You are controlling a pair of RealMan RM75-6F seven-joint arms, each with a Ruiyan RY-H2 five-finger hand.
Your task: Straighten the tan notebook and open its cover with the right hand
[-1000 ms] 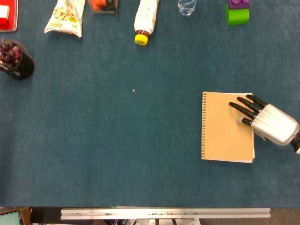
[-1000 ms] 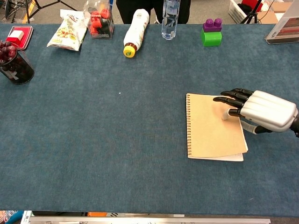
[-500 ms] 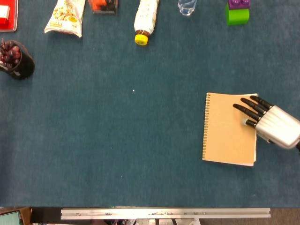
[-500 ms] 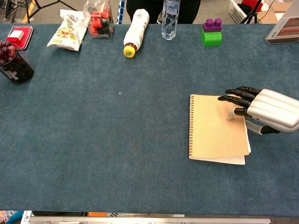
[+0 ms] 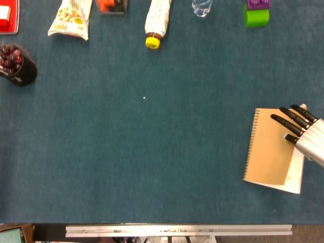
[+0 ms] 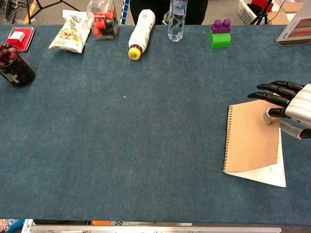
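Observation:
The tan spiral notebook [image 5: 270,154] [image 6: 250,140] lies at the table's right side, tilted, its spiral edge on the left. Its cover is skewed off the white pages, which stick out at the lower right. My right hand [image 5: 306,132] [image 6: 290,106] reaches in from the right edge with fingers spread. Its index fingertip presses on the cover's upper right part, and the dark fingers extend over the cover. The left hand shows in neither view.
Along the far edge stand a green and purple block [image 6: 219,34], a clear water bottle [image 6: 177,17], a lying bottle with a yellow cap [image 6: 140,34], a snack bag [image 6: 69,32] and a red item. A dark cup of grapes [image 6: 14,65] sits far left.
My right hand has dragged the notebook to the right and turned it slightly clockwise. The cover has slid off the pages beneath, baring more white paper at the lower right.

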